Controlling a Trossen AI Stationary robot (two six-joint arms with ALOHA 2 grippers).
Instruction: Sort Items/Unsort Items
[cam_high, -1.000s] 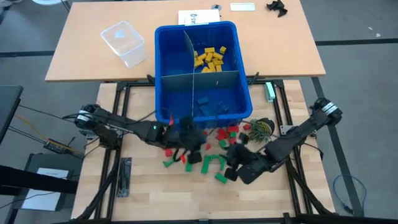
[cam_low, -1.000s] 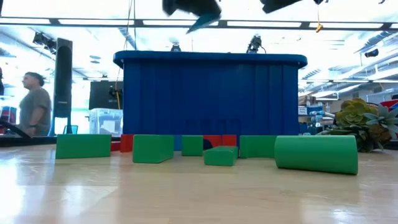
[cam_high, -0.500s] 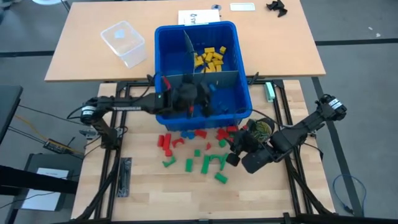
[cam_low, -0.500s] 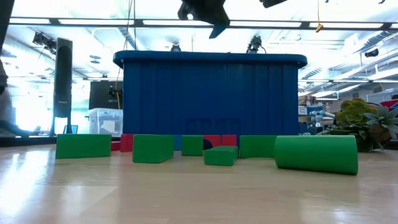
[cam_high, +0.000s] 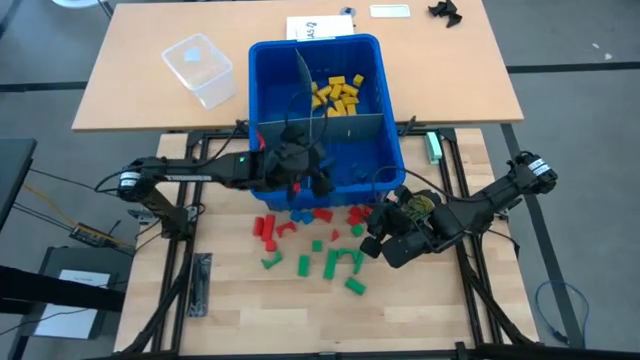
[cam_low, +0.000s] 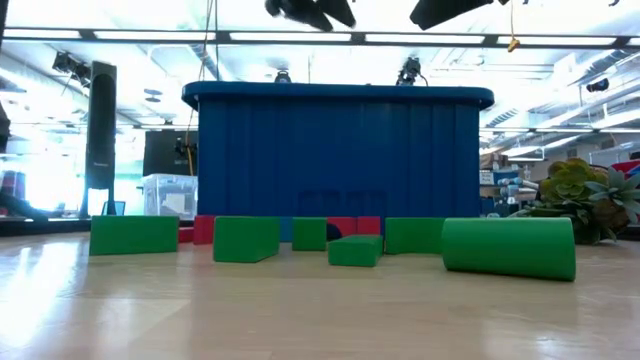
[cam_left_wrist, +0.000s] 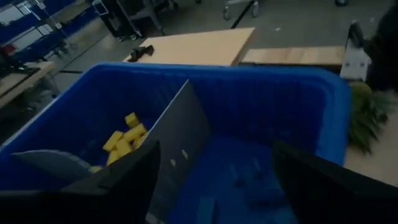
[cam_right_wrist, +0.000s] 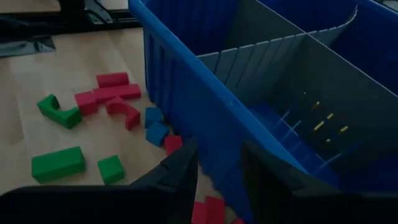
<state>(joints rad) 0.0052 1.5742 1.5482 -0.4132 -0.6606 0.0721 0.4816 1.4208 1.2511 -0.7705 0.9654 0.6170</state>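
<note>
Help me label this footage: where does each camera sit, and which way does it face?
High view: overhead, looking straight down on the blue bin, both arms, left gripper over the bin, right gripper beside it.
Low view: table height, facing the bin's wall past green blocks; dark arm parts at top.
Left wrist view: above the bin, facing yellow blocks and divider; own open fingers.
Right wrist view: beside the bin, facing red blocks; own fingers.
All share the bin.

A blue bin (cam_high: 392, 150) with grey dividers (cam_high: 345, 124), clear tub (cam_high: 199, 69) nearby.
</note>
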